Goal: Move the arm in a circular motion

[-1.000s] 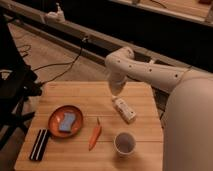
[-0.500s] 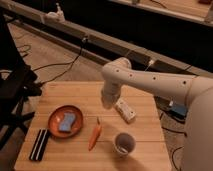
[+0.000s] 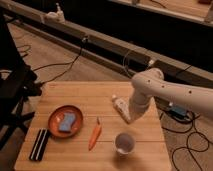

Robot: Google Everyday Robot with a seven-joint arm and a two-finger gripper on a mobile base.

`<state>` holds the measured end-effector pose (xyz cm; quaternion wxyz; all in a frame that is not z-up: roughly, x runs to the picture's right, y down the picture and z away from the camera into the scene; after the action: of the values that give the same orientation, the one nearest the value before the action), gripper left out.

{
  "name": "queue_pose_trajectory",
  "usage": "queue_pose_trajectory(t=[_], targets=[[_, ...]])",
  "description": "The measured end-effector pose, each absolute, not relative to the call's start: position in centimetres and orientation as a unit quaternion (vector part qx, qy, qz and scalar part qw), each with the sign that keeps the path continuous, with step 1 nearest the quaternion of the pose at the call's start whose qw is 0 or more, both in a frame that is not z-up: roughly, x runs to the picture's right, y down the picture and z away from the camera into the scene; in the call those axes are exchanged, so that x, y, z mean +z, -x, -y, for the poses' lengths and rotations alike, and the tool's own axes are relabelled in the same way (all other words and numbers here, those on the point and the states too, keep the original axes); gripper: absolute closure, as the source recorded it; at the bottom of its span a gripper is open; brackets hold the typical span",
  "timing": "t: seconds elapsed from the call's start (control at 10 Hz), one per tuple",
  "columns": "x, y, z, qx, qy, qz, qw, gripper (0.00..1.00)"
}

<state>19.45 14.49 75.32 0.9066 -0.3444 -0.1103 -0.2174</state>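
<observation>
I see a brown floor [image 3: 55,50] with black cables [image 3: 75,54], a long rail [image 3: 105,47] behind, and a black chair [image 3: 15,87] beside the surface [image 3: 85,95]. My gripper [image 3: 129,114] hangs over it.

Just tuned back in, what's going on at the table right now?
The arm reaches in from the right over the wooden table, bent at the elbow. Its gripper points down right beside the small white bottle lying there; contact cannot be told. The orange plate with the blue sponge, the carrot and the cup sit nearer the front, apart from the arm.
</observation>
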Motion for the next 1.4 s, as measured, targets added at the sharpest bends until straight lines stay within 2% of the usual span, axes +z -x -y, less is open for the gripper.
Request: queue_pose_trajectory(t=[0.3,0.5,0.7,0.9,1.0,1.2,1.4], targets=[[78.6,-23.1,-9.2,-0.196,0.331,0.057,0.921,1.0],[80.8,-19.8,-4.3,-0.228,0.306,0.054,0.923,1.0],[82.2,-13.9,-1.3,-0.281,0.285,0.073,0.914,1.0],[82.1,-8.1,-1.6,-0.327,0.28,0.114,0.895,1.0],[81.1,-4.4,-3.3,-0.356,0.282,0.155,0.877,1.0],[79.1,-1.2,-6.6,-0.389,0.294,0.206,0.849,1.0],[76.4,-1.9,-10.8,-0.385,0.316,0.248,0.831,1.0]])
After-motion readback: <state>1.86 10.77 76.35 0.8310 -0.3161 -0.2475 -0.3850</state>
